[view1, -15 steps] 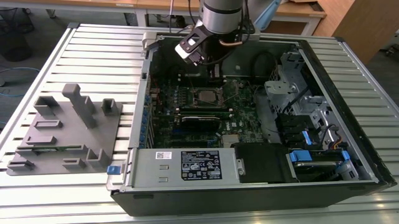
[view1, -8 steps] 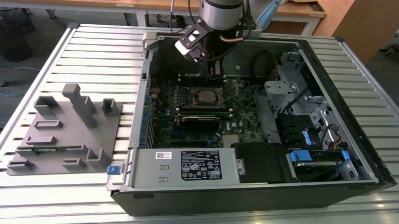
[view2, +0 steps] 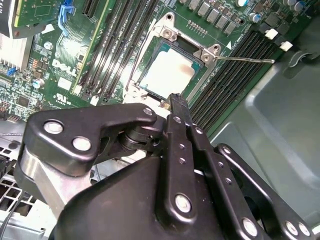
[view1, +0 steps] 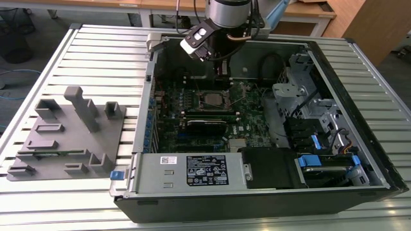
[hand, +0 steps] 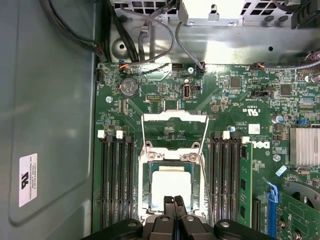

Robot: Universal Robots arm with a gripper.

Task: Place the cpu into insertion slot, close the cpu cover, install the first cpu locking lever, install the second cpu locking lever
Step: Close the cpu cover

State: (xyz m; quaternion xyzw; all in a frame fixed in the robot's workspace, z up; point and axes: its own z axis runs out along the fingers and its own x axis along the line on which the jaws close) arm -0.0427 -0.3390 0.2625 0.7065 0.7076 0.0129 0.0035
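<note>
The cpu (hand: 170,182) lies in the slot (hand: 146,186); the cover (hand: 175,118) stands open. The gripper (hand: 174,199), fingers pressed together, is in the air above the cpu.

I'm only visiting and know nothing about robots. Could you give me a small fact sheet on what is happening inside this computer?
setting: open computer case on a slatted table
gripper: fingers shut together, tips in the air above the cpu; no contact
cpu: lying in the insertion slot
cpu cover: standing open, not over the cpu
locking lever: thin wire, sticking out sideways, not latched
</note>
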